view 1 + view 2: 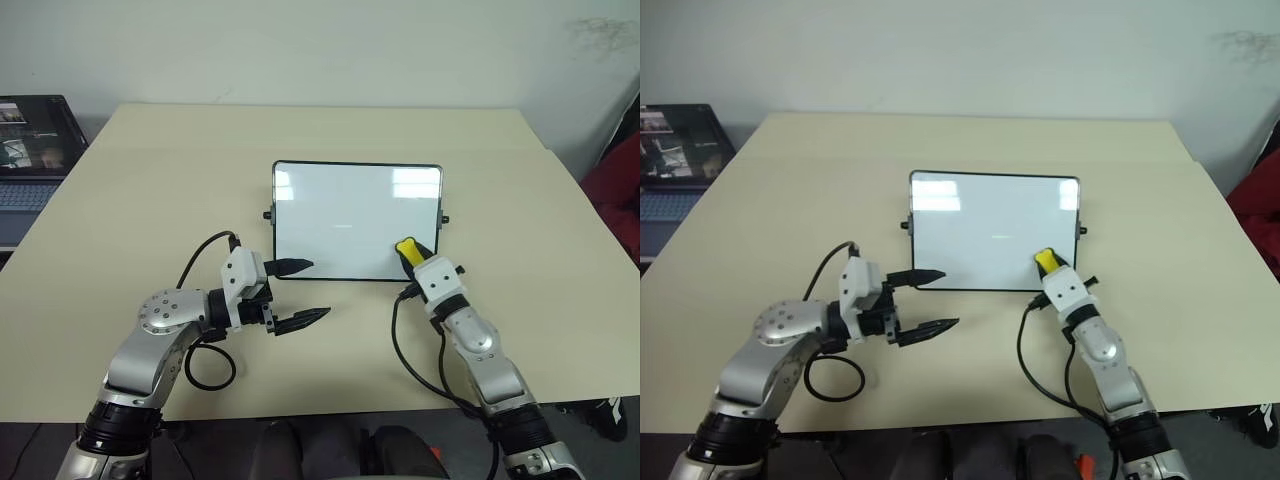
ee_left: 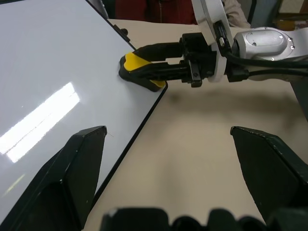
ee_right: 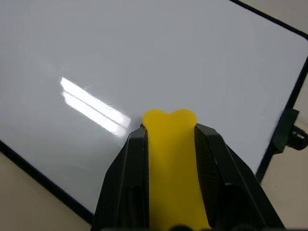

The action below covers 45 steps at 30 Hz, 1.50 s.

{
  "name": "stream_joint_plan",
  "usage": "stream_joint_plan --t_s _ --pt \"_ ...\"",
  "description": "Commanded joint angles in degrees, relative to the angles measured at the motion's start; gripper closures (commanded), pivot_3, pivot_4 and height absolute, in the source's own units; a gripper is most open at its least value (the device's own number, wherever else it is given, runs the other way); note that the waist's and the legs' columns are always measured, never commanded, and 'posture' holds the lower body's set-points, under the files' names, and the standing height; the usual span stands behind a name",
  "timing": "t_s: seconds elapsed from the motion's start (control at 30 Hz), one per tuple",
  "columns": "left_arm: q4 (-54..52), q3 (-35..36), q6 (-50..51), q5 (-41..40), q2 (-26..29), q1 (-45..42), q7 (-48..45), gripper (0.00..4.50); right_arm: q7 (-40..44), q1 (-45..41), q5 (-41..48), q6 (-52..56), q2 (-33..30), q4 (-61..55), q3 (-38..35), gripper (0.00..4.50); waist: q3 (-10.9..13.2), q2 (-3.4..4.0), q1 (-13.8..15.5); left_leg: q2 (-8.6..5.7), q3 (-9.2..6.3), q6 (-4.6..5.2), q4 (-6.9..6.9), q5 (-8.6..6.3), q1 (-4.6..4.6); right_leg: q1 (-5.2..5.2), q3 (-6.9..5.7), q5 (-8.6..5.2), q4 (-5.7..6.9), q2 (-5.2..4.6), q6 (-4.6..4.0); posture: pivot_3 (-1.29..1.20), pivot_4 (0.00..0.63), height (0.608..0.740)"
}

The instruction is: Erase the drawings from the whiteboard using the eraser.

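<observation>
Fingers of the right gripper [image 1: 409, 254] clamping together on the small oblong yellow eraser [image 1: 407, 248], pinching it from both sides in the right wrist view. Pressing that yellow block with its dark underside against the lower right part of the glossy white rectangular whiteboard [image 1: 340, 215], close to the thin black frame along the near edge. Showing, in the left wrist view, the eraser's dark base meeting the white surface right at the board's corner edge.

Standing apart, with a wide gap between the two black fingers, at the left gripper [image 1: 305, 292]: one fingertip [image 1: 300, 265] lying over the board's near left corner, the other hovering above the bare tabletop just in front of it. Gripping nothing on that side.

Resting tilted on the pale beige tabletop [image 1: 130, 200], propped up at the back, with small black knobs on both short sides. Reflecting bright ceiling lights as streaks across the white surface. Showing only a faint short mark near the middle of the board, too small to tell whether it counts among the drawings.

Looping over the tabletop beside each arm, black cables [image 1: 205, 372]. Sitting well apart at the far left, off the table's edge, a dark laptop with a lit screen [image 1: 30, 140].
</observation>
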Motion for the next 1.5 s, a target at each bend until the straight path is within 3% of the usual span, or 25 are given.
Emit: stream_joint_plan --t_s 0.03,0.2,0.33,0.63,0.97,1.23,1.5 --pt "-0.05 0.46 -1.35 -0.20 -0.28 -0.84 -0.49 0.00 0.67 -0.09 -0.65 1.81 1.43 0.97 1.93 3.52 0.01 0.01 -0.20 0.00 -0.01 0.00 0.00 0.00 0.00 0.00 0.00 0.00 0.00 0.00 0.00 0.00 0.150 0.740" --pt "0.57 0.45 -2.05 0.00 -0.45 -0.78 -0.54 0.00 3.63 0.56 1.62 5.68 2.64 -9.74 2.78 3.52 0.09 0.10 -0.05 0.00 -0.02 0.00 -0.03 0.00 -0.12 -0.10 -0.01 0.01 -0.01 0.00 -0.03 0.00 0.150 0.740" --pt "0.57 0.42 -2.32 0.11 -0.59 -0.53 -0.34 0.00 5.07 -3.31 3.89 11.51 2.12 -21.37 -1.14 3.52 0.24 0.28 0.42 -0.03 -0.03 -0.01 -0.05 -0.01 -0.47 -0.39 0.01 0.04 -0.03 0.00 -0.08 0.00 0.150 0.740" --pt "0.68 0.11 -2.62 0.35 -0.88 -0.36 -0.43 0.00 4.33 -15.26 2.72 11.73 -3.18 -9.78 -6.62 3.52 0.24 0.28 1.17 -0.05 0.09 -0.01 -0.08 -0.01 -0.49 -0.39 -0.05 0.04 -0.12 0.02 -0.08 0.00 0.150 0.740" --pt "1.16 0.62 -3.85 0.55 -0.83 0.80 -0.53 0.00 4.33 -12.80 1.76 7.88 1.05 -1.40 -0.30 3.52 0.24 0.28 0.88 -0.02 0.12 -0.01 -0.09 -0.01 -0.45 -0.43 0.05 0.04 -0.08 0.02 -0.08 0.00 0.150 0.740" --pt "2.42 0.80 -4.79 0.61 -0.84 0.98 -1.22 0.00 8.61 -8.57 1.43 9.89 3.26 -5.78 6.99 3.52 0.24 0.28 0.99 -0.03 0.08 -0.01 -0.08 -0.01 -0.38 -0.35 -0.01 0.04 -0.04 0.01 -0.08 0.00 0.150 0.740" --pt "2.86 0.52 -5.06 0.18 -2.84 0.28 -0.43 0.00 10.11 -8.35 5.52 22.71 1.22 -26.28 -1.71 3.52 0.24 0.28 1.36 -0.04 0.02 -0.01 -0.09 -0.01 -0.49 -0.39 -0.03 0.04 -0.09 0.01 -0.08 0.00 0.150 0.740"
